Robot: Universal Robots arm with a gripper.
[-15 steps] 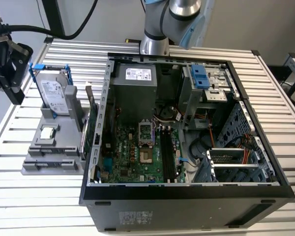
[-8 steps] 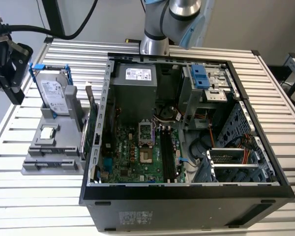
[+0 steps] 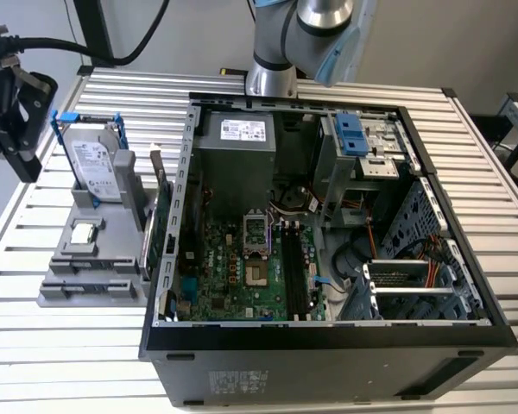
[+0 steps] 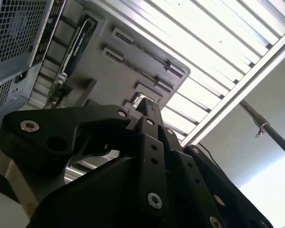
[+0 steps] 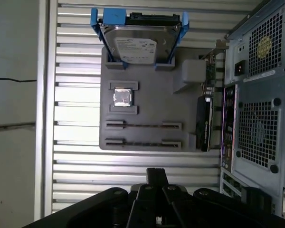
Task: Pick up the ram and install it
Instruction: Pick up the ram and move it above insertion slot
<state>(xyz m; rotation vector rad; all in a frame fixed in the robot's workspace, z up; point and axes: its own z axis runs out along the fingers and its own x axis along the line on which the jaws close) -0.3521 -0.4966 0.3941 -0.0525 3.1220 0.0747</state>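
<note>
Two ram (image 5: 143, 126) sticks stand on edge in the slots of a grey holder (image 5: 152, 102); the other stick (image 5: 143, 143) is parallel to the first. My gripper (image 5: 156, 173) is shut and holds nothing, with a stretch of slatted table between it and the holder. In the exterior view the gripper (image 3: 30, 121) hangs above the table at the far left, behind the holder (image 3: 73, 285). Its closed tips (image 4: 149, 108) point toward the holder in the second wrist view. The black motherboard slots (image 3: 295, 272) lie inside the open computer case (image 3: 328, 341).
A silver hard drive with blue clips (image 3: 95, 164) stands upright at the holder's back, a processor chip (image 3: 85, 231) lies in its middle, and a green expansion card (image 3: 160, 216) stands at its edge beside the case wall. The arm's base (image 3: 272, 78) is behind the case.
</note>
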